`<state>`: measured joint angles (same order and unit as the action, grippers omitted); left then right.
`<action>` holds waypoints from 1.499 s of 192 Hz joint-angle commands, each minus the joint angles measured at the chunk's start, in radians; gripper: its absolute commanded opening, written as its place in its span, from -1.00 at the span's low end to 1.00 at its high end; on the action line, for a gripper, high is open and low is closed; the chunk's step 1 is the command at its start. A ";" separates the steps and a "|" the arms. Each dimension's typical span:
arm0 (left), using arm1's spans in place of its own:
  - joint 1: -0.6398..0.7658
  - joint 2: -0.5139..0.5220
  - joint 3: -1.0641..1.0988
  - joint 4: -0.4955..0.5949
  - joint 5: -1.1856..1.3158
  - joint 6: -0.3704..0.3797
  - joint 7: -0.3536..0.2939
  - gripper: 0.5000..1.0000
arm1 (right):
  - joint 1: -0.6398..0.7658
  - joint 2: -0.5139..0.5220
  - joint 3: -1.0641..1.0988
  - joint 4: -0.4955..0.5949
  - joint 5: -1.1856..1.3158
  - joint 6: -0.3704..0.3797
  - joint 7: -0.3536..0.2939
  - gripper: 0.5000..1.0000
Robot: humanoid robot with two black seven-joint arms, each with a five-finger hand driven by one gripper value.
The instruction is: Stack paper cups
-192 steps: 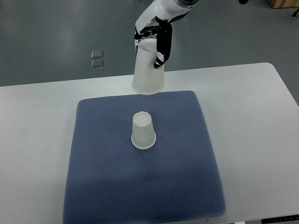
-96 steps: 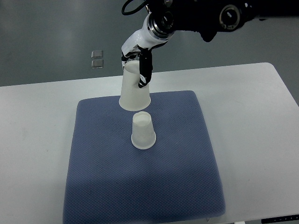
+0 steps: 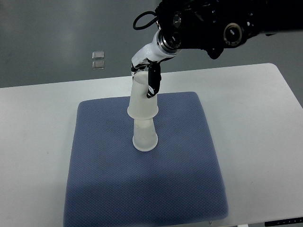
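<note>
A grey floor fills the top of the frame behind a white rectangular worktop (image 3: pixel 265 118), with two small square metal floor plates (image 3: pixel 98 59) at upper left. A blue-grey textured fabric mat (image 3: pixel 147 189) covers the middle of the worktop. Near its centre stands an inverted white paper cup (image 3: pixel 145 137), mouth down on the mat. Directly above it, a second inverted white paper cup (image 3: pixel 143 98) hangs slightly tilted, its wide rim lowered over the closed top of the standing cup, so the two overlap; whether they touch cannot be told. The robot's right hand (image 3: pixel 148 75), white with black finger segments, grasps this upper cup near its closed end, one dark finger (image 3: pixel 153 82) lying down the cup's side. Its black arm (image 3: pixel 213 23), with round joint housings and a looping cable, enters from the upper right of the frame. The standing cup's lower half shows clear beneath the held one.
</note>
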<state>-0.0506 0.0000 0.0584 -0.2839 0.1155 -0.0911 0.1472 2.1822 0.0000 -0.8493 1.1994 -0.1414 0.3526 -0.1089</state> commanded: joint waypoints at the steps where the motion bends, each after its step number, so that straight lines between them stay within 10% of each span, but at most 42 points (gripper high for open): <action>1: 0.000 0.000 0.000 0.000 0.000 0.001 0.000 1.00 | -0.004 0.000 0.000 0.012 0.005 -0.015 0.000 -0.38; 288: 0.000 0.000 -0.002 0.002 0.000 0.001 0.000 1.00 | -0.067 0.000 -0.007 0.078 0.008 -0.116 0.002 0.14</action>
<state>-0.0506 0.0000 0.0567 -0.2822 0.1150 -0.0904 0.1473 2.1216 0.0000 -0.8606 1.2783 -0.1334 0.2378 -0.1073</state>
